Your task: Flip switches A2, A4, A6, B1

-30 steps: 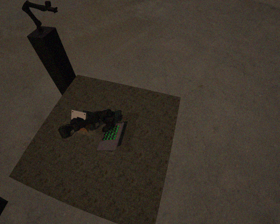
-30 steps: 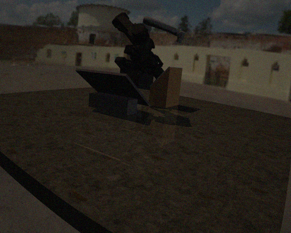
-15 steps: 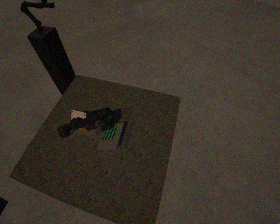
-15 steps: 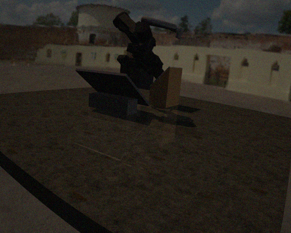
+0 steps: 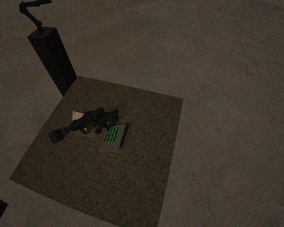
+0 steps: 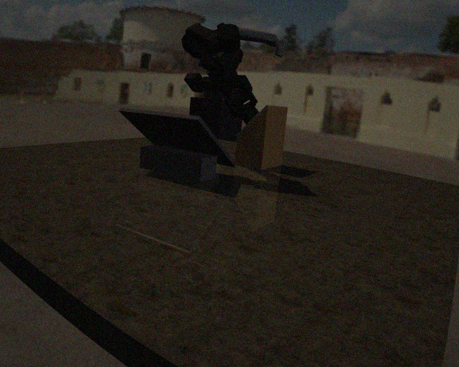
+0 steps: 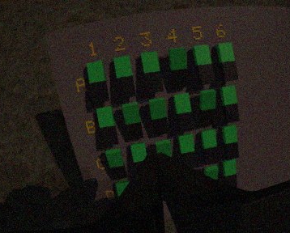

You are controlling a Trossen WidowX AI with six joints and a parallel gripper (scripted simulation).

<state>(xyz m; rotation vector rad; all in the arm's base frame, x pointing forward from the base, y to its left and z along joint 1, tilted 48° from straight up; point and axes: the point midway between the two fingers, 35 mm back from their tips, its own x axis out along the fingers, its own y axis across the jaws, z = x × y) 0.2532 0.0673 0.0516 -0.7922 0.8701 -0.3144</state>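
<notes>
The tilted panel [image 5: 109, 148] [image 6: 170, 128] [image 7: 265, 89] has green switches; its back faces the exterior view. In the wrist view, A2 [image 7: 122, 67], A6 [image 7: 225, 52] and B1 [image 7: 105, 116] show bright green faces like A1, A3 and A5. A4 [image 7: 177, 59] looks darker and tilts unlike its row neighbours. B2, B3 and B5 are also darker than B1, B4 and B6. My gripper [image 7: 155, 161] is shut and empty, a dark shape in front of rows C and D around columns 2 to 5, covering parts of them. Whether it touches a switch cannot be told.
A dark block [image 6: 170, 162] supports the panel. A wooden wedge [image 6: 275, 138] stands beside the panel near the arm. A pale plate [image 5: 76, 115] lies partly behind the arm. A second arm stands on a tall dark pedestal [image 5: 51, 51] beyond the table's edge.
</notes>
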